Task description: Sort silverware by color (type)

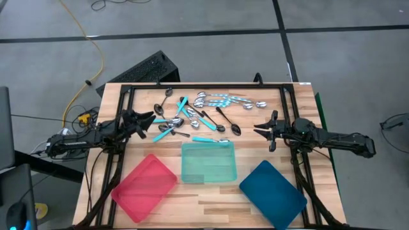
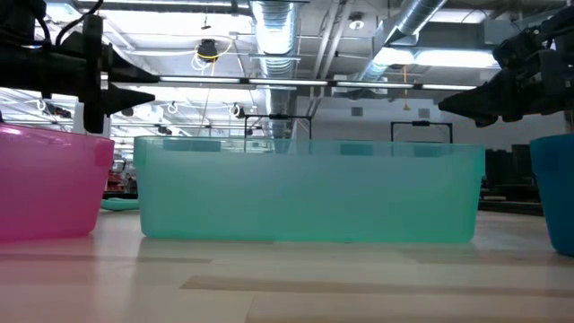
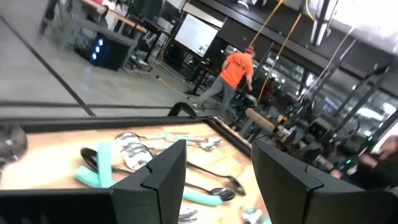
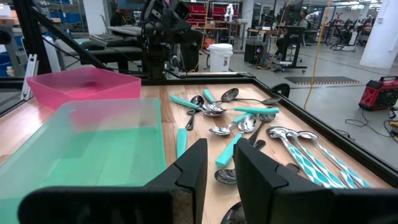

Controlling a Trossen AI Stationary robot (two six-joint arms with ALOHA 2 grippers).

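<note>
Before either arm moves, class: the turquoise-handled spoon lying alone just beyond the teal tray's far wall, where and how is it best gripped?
Grip the turquoise-handled spoon mid-handle, from straight above, fingers across its width. It lies flat, parallel to the teal tray, clear of the pile. The right gripper probably has the clearer approach.

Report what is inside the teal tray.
The teal tray looks empty in the high view and right wrist view: only its bare floor shows. One turquoise-handled spoon lies outside along its far rim. The near corner in the wrist view is hidden by the right gripper.
</note>
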